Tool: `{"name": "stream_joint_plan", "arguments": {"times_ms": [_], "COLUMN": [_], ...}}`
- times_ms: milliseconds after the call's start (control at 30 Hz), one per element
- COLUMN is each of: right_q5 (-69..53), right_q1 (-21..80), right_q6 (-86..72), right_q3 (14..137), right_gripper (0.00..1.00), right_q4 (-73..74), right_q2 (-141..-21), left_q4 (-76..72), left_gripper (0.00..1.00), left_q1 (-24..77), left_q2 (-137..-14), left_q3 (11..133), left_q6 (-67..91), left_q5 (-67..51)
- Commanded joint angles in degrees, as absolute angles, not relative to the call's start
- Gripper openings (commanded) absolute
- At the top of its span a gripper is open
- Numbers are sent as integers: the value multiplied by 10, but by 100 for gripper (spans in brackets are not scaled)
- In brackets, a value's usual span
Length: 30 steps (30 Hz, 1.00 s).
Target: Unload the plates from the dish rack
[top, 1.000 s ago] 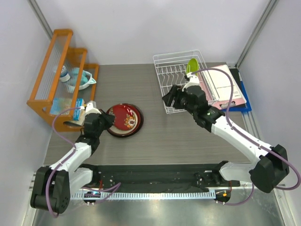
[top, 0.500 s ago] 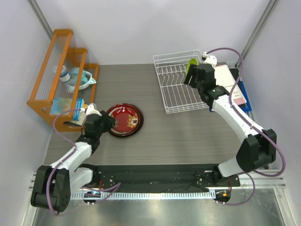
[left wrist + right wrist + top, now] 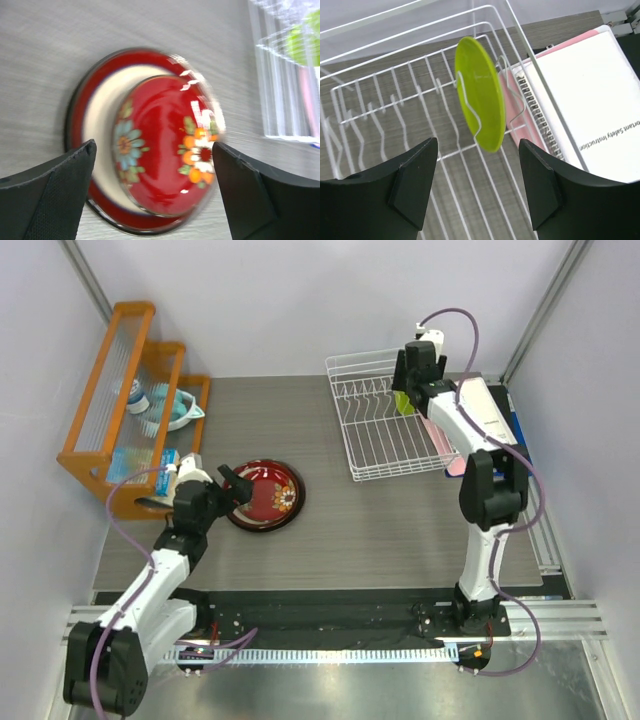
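A small dark red plate (image 3: 165, 150) with flower marks lies on a larger dark-red-rimmed cream plate (image 3: 97, 125) on the table, left of centre in the top view, where they form a stack (image 3: 265, 495). My left gripper (image 3: 154, 150) is open, its fingers to either side of the small plate's near edge and apart from it. The lime green plate (image 3: 482, 95) stands upright between prongs at the back right of the white wire dish rack (image 3: 380, 100). My right gripper (image 3: 477, 150) hovers open just above the green plate with nothing between its fingers. From above, the right gripper (image 3: 408, 380) covers most of that plate (image 3: 401, 401).
An orange wooden shelf (image 3: 130, 390) holding small items stands at the far left. A white and pink binder (image 3: 590, 100) lies against the rack's right side, on something blue (image 3: 520, 455). Walls close off the back and both sides.
My left gripper has opened and let go of the small red plate, which now rests on the larger plate. My right arm has swung from the rack's front to above the green plate.
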<state>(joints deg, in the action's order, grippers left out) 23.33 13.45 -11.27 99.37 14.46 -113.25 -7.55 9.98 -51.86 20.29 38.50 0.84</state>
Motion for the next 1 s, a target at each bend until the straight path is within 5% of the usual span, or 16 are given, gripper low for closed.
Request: {"name": "stream_joint_plan", "arguments": {"times_ms": [0, 300, 400, 467, 533, 967], "right_q5": [265, 255, 249, 243, 240, 401], "right_q1": [122, 108, 108, 108, 109, 150], "right_q6": [-62, -47, -40, -34, -25, 67], "right_q3": [1096, 1179, 1183, 1181, 1181, 1090], "right_gripper": [72, 60, 36, 11, 3, 1], "right_q4": [159, 183, 184, 183, 183, 75], "right_q2": [-1201, -1295, -1300, -1301, -1299, -1193], "left_q4": [-70, -89, -93, -97, -102, -99], "left_gripper": [99, 99, 99, 100, 99, 99], "left_q1": [98, 98, 98, 98, 98, 98], "left_q2": [-480, -487, -490, -493, -497, -520], "left_q3": [238, 252, 253, 253, 251, 248], "left_q6": [381, 381, 383, 384, 385, 389], "left_q5": [-47, -78, -79, -80, -82, -84]}}
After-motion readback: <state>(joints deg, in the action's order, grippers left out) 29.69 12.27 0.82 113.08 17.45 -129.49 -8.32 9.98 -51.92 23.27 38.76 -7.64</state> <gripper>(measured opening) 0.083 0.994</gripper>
